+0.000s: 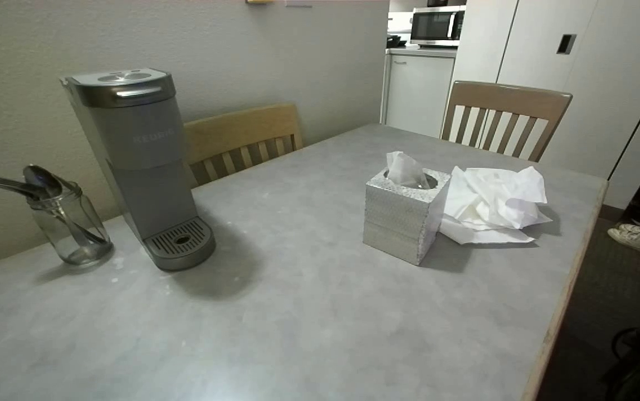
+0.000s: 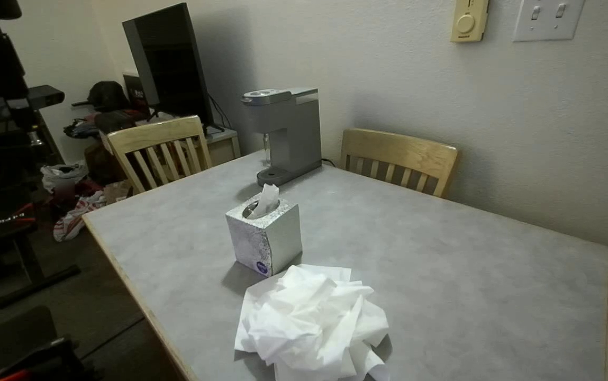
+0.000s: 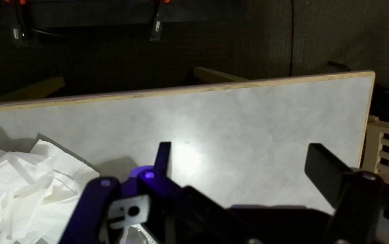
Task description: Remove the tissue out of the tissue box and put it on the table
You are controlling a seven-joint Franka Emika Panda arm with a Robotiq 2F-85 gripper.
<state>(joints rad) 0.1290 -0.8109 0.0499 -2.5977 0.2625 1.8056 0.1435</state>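
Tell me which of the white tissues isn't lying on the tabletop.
The narrow tissue sticking up out of the tissue box; the other tissues lie in a wide, crumpled heap on the table, beside that box.

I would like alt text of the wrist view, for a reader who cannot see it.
Open jaws, holding nothing, hang above a wood-edged grey table. Crumpled white tissues lie on it at left; only a sliver of the tissue box shows at the bottom. Part of a chair appears at right.

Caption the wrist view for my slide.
Open hand over the table, crumpled white tissues at the picture's left edge.
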